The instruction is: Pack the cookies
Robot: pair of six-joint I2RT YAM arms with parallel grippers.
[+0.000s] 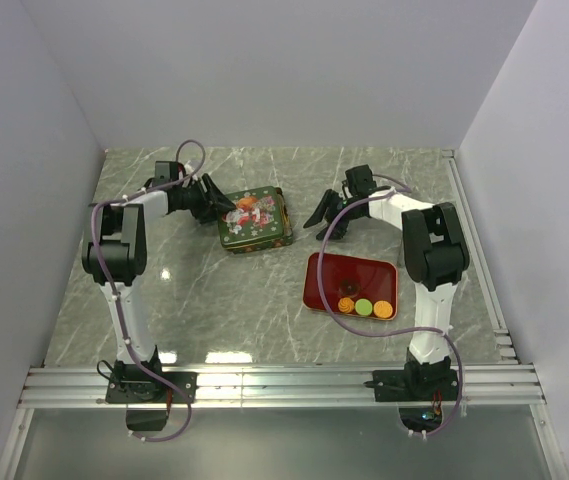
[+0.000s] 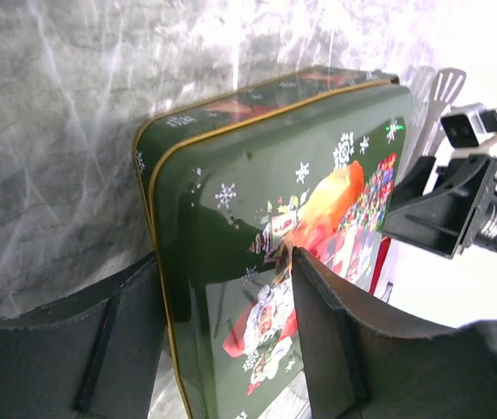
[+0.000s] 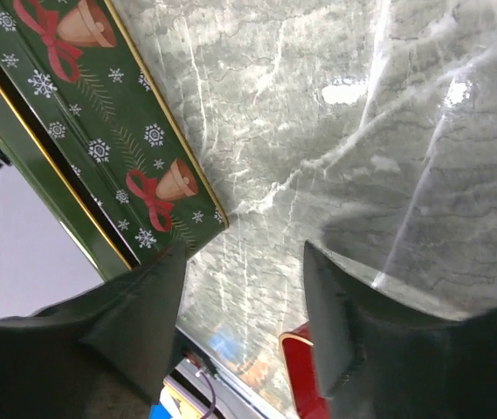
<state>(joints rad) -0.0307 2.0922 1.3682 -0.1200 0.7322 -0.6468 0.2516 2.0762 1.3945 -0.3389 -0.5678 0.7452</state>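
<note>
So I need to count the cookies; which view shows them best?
Top external: the cookies lie in plain sight on the red tray. The right wrist catches only a tray corner; the left wrist shows no cookies.

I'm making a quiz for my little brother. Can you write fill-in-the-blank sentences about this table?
The cookies lie on a ___ tray. The tin is dark ___, with snowflakes on it. The tin stands ___ the left gripper and the right gripper.
Missing words: red, green, between.
</note>
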